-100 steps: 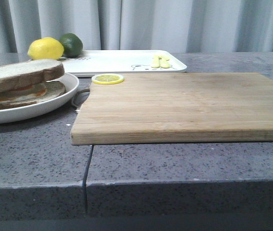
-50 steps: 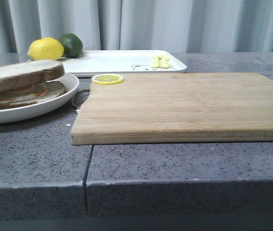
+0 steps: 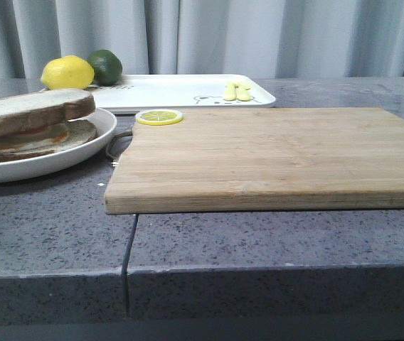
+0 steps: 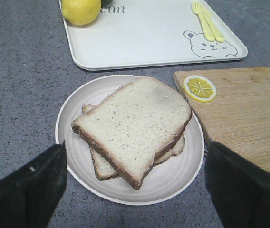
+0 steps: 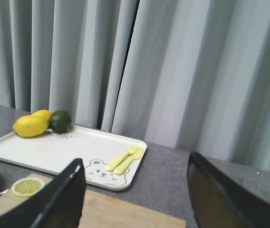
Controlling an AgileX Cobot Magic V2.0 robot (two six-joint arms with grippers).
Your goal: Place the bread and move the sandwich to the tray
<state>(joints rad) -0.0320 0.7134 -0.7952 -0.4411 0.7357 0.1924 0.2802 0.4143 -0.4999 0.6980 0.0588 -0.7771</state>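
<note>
Grey speckled countertop (image 3: pixel 52 227) fills the lower half of the front view, with pale pleated curtains (image 3: pixel 259 35) across the top. At centre right lies the wooden cutting board (image 3: pixel 273 153), and behind it, upper centre, the tray (image 3: pixel 181 91) — white, flat, with a bear drawing and yellow cutlery lying on it. At the left edge sits the round white plate (image 3: pixel 60 160) holding the sandwich (image 3: pixel 28 128); its top layer is the bread (image 4: pixel 135 123), a pale slice with a dark crust, set slightly askew over the lower slice, orange showing between them in the front view. A lemon (image 3: pixel 67 72) and a lime (image 3: pixel 106 65) sit on the tray's upper-left corner. A lemon slice (image 3: pixel 159 116) rests on the board's far-left corner, just beside the plate.

In the left wrist view the left gripper (image 4: pixel 135 185) hangs over the plate, fingers spread wide on either side — holding nothing. The right gripper (image 5: pixel 135 199) is likewise spread apart and empty.
</note>
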